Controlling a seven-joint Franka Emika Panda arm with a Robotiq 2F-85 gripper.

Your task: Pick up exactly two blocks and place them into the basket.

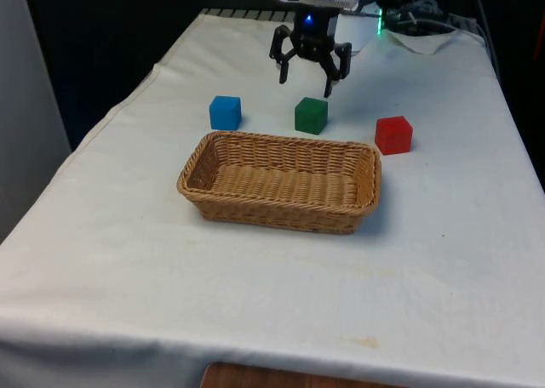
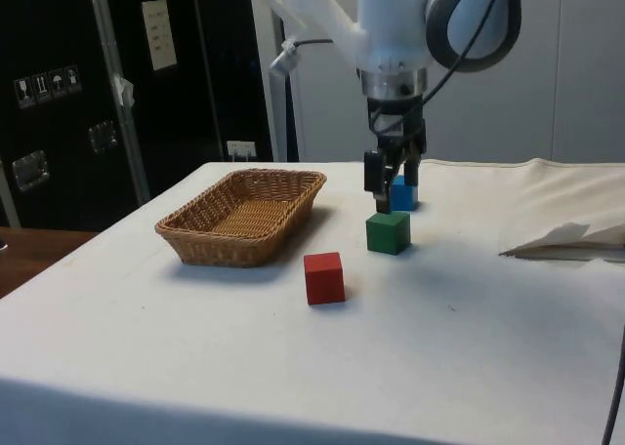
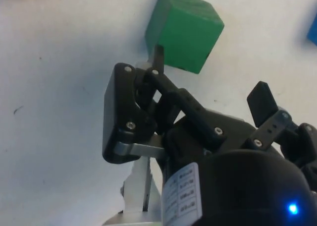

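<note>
The jaws [image 1: 306, 75] hang open and empty above the worktop [image 1: 443, 260], just behind the green block [image 1: 311, 115]. Taking the basket [image 1: 281, 213] as the dial's centre in the front view, the green block sits at twelve o'clock, the blue block [image 1: 225, 111] at eleven and the red block [image 1: 393, 134] at two. All three rest on the cloth, outside the basket.

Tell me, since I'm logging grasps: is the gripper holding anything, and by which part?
Nothing is held. The gripper hangs open above the green block, which sits on the cloth; the basket holds no blocks.
</note>
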